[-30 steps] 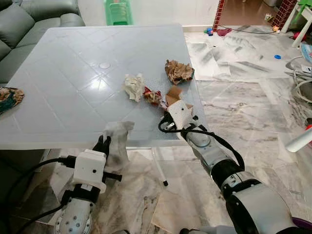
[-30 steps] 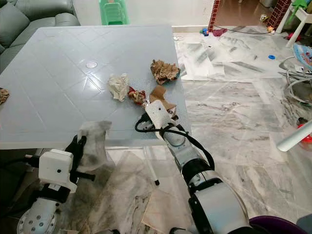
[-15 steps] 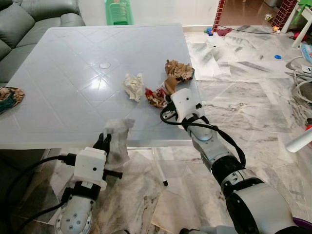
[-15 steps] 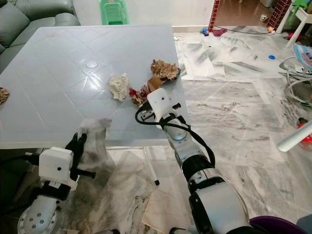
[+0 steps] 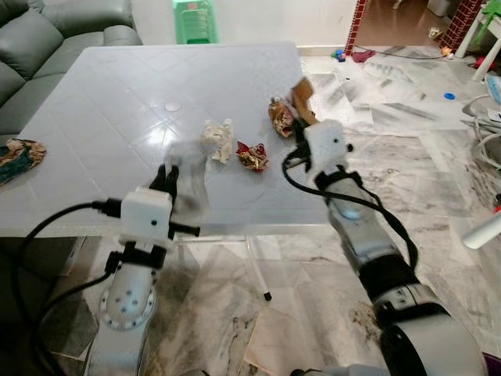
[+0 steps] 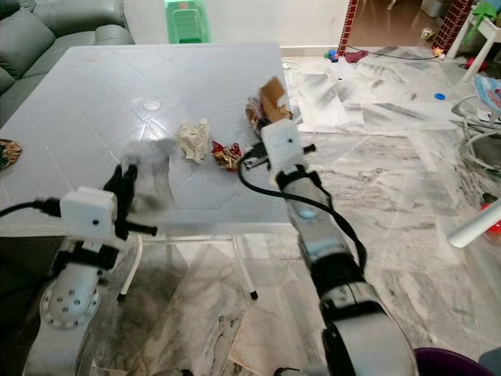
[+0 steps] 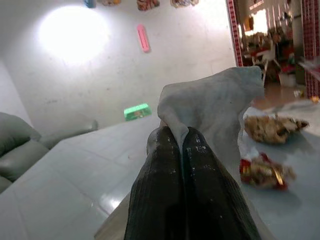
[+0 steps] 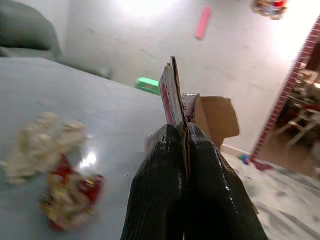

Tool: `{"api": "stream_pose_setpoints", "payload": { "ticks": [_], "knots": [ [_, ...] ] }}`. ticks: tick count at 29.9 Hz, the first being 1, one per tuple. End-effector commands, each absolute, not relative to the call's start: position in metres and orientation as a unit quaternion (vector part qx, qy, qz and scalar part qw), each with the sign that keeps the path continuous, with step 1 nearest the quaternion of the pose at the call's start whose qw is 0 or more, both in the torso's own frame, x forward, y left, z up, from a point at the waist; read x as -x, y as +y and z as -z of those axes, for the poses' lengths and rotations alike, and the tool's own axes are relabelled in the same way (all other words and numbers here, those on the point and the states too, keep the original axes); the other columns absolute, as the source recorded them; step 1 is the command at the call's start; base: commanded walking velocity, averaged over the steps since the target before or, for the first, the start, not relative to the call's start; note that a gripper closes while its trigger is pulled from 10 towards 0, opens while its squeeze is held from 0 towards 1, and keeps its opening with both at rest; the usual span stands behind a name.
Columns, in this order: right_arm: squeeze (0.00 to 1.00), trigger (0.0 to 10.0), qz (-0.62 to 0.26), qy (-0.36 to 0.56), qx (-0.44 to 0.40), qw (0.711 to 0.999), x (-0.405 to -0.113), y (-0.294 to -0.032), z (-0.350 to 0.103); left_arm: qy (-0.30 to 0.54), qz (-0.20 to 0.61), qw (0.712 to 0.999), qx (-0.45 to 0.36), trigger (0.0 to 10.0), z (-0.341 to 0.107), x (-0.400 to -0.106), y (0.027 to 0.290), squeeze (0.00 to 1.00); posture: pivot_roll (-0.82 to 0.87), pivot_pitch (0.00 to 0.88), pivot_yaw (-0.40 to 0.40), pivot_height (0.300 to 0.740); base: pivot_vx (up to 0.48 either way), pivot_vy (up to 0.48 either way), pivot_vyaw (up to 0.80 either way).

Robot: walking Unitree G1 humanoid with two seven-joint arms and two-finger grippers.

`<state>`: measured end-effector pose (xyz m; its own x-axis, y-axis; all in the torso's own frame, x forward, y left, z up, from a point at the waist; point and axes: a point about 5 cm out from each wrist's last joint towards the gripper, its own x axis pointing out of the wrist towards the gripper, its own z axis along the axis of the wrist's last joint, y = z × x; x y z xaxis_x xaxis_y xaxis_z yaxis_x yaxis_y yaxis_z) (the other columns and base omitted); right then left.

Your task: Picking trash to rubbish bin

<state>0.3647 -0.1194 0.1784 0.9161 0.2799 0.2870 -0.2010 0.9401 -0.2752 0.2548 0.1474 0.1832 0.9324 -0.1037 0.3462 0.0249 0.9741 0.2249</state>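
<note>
Cardboard scrap (image 8: pixel 176 95) stood pinched between the closed right gripper (image 8: pixel 184 132) fingers; left gripper (image 7: pixel 179 137) clamped a grey tissue (image 7: pixel 215 107).

Both grippers (image 5: pixel 167 174) (image 5: pixel 301 124) raised, clamped.

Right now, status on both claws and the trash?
Left claw shut on grey tissue. Right claw shut on cardboard piece, raised above table. White wad, red wrapper, brown wad on table.

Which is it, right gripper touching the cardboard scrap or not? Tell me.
Touching. The right wrist view shows the right gripper shut on the cardboard scrap.
</note>
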Motion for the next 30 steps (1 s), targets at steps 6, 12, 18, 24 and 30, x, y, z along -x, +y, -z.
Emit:
{"api": "stream_pose_setpoints", "payload": {
  "ticks": [6,12,18,24,30],
  "knots": [
    [0.00,0.0,-0.068,-0.175,0.114,0.975,-0.348,-0.155,-0.197,-0.175,0.026,0.983,-0.049,0.0,-0.191,-0.279,0.147,0.00,-0.07,0.021,0.043,0.740,0.000,0.000,-0.08],
    [0.00,0.0,-0.038,-0.157,0.109,0.981,-0.340,-0.172,-0.195,-0.170,0.017,0.985,-0.025,0.0,-0.193,-0.291,0.152,0.00,-0.09,0.016,0.060,0.740,0.000,0.000,-0.79],
    [0.00,0.0,-0.026,-0.139,0.109,0.984,-0.332,-0.180,-0.195,-0.172,0.014,0.985,-0.018,0.0,-0.197,-0.299,0.154,0.00,-0.10,0.017,0.062,0.740,0.000,0.000,-0.80],
    [0.00,0.0,-0.029,-0.133,0.108,0.985,-0.330,-0.177,-0.198,-0.171,0.011,0.985,-0.016,0.0,-0.195,-0.300,0.158,0.00,-0.10,0.023,0.056,0.740,0.000,0.236,-0.67],
    [0.00,0.0,-0.034,-0.126,0.107,0.986,-0.328,-0.176,-0.200,-0.168,0.008,0.986,-0.017,0.0,-0.192,-0.299,0.159,0.00,-0.10,0.030,0.048,0.740,0.000,0.214,0.00]
  ]
}}
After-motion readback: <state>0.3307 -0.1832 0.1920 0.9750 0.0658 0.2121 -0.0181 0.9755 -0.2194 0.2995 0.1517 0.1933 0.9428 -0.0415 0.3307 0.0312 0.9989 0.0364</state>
